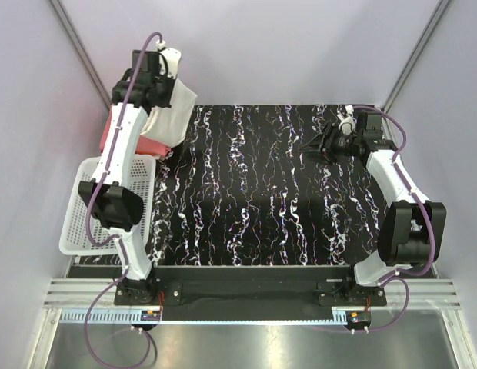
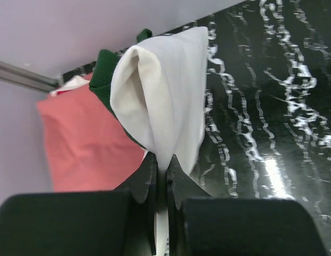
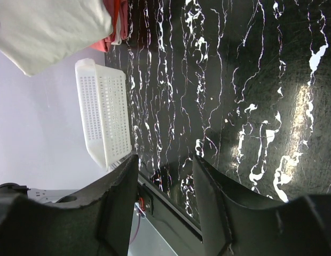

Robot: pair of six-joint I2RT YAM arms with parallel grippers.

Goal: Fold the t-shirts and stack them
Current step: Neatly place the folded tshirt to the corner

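My left gripper (image 1: 168, 86) (image 2: 162, 160) is shut on a fold of the cream-white t-shirt (image 1: 175, 115) (image 2: 165, 90), holding it up at the far left corner of the table. A dark green part (image 2: 104, 80) shows along the shirt's left edge. The salmon-red t-shirt (image 1: 150, 144) (image 2: 85, 144) lies under and behind the hanging cloth. Over the far right of the table, my right gripper (image 1: 319, 142) (image 3: 165, 160) is open and holds nothing. It points left, toward the cream-white t-shirt (image 3: 48, 32).
A white plastic mesh basket (image 1: 77, 223) (image 3: 104, 114) sits at the left edge of the black marbled table (image 1: 261, 192), partly under the left arm. Grey walls close in the back and sides.
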